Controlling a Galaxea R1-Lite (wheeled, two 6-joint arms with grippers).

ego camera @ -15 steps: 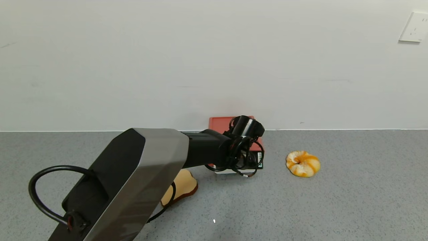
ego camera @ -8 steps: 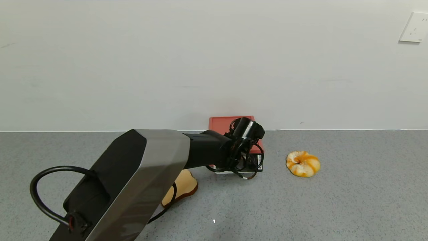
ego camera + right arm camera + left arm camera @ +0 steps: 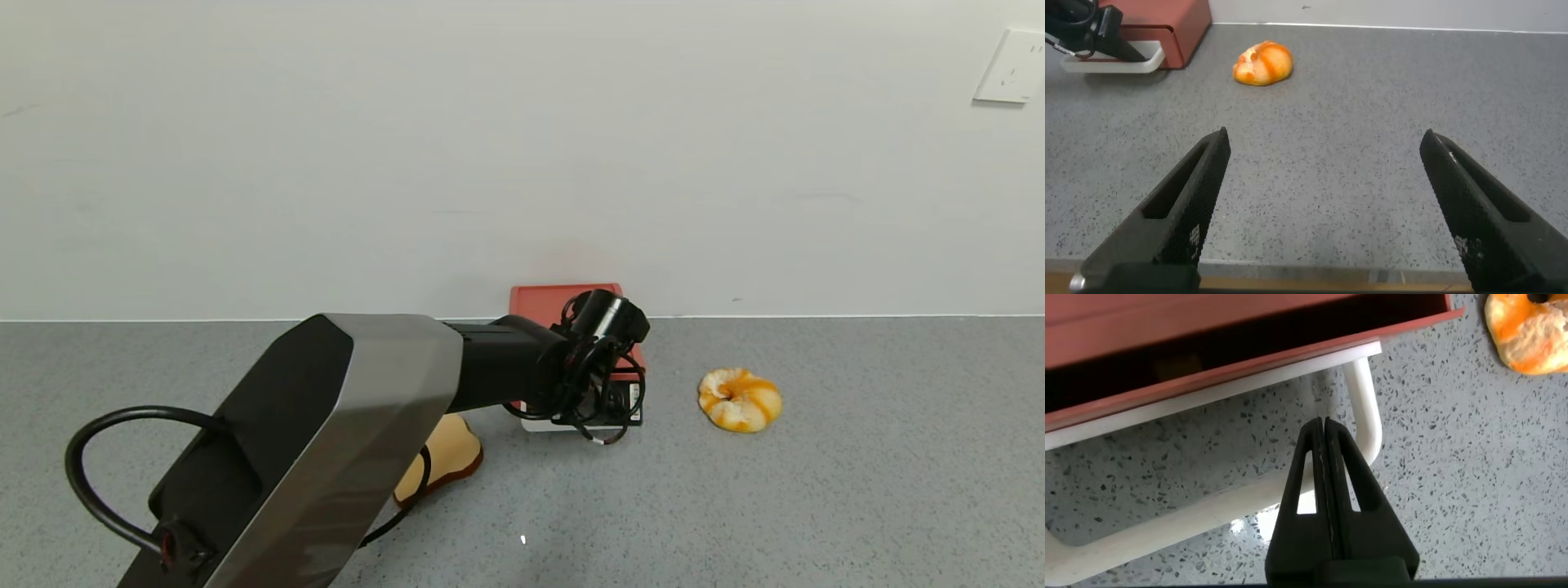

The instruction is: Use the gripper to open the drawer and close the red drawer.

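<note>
The left gripper (image 3: 1327, 437) has its fingers pressed together and pokes inside the white loop handle (image 3: 1365, 404) of the drawer (image 3: 563, 304). The drawer stands on the grey table (image 3: 816, 490) at the far side, against the wall. The right gripper (image 3: 1327, 204) hovers with fingers wide apart, on the near right. A bread roll (image 3: 740, 398) lies to the right of the drawer, and a bread slice (image 3: 449, 453) lies on its near left.
</note>
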